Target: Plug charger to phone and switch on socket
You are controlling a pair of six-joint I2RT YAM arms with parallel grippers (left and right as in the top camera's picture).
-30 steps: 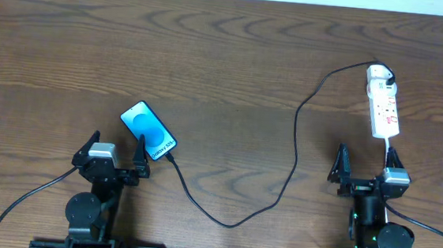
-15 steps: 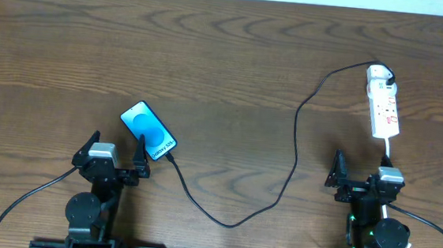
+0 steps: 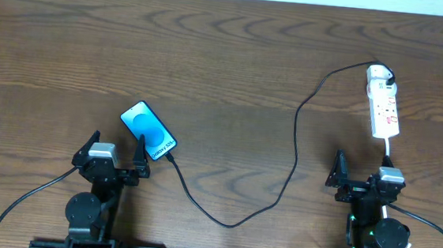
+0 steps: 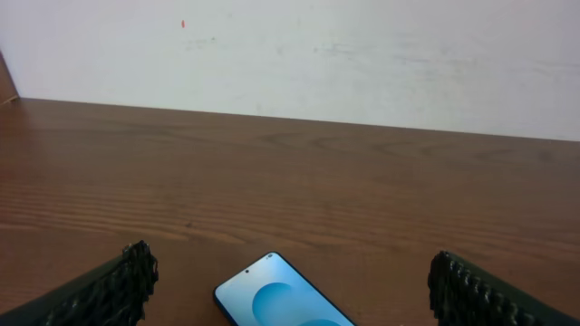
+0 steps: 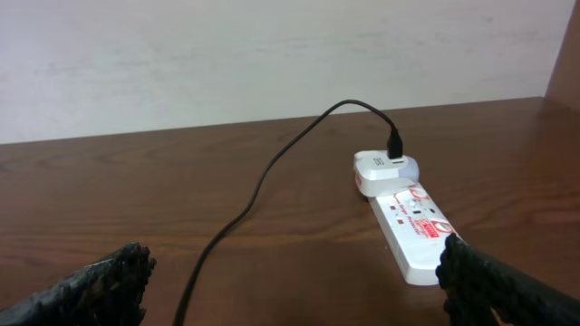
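Wooden table (image 3: 227,53): the phone (image 3: 148,131) is seen left of centre, the charger (image 3: 295,146) looped slack from its lower end to the socket (image 3: 384,105), upper right. The left gripper (image 3: 117,147) and right gripper (image 3: 363,160) are held wide and empty, each facing its target. The seated plug is shown by the right wrist view.

Pulled back a notch with the right gripper (image 3: 360,168) since 1 second ago: drawn rearward, lowered slightly, leaving the socket (image 3: 383,105) a bit farther ahead of the fingertips. Already settled half a second back.
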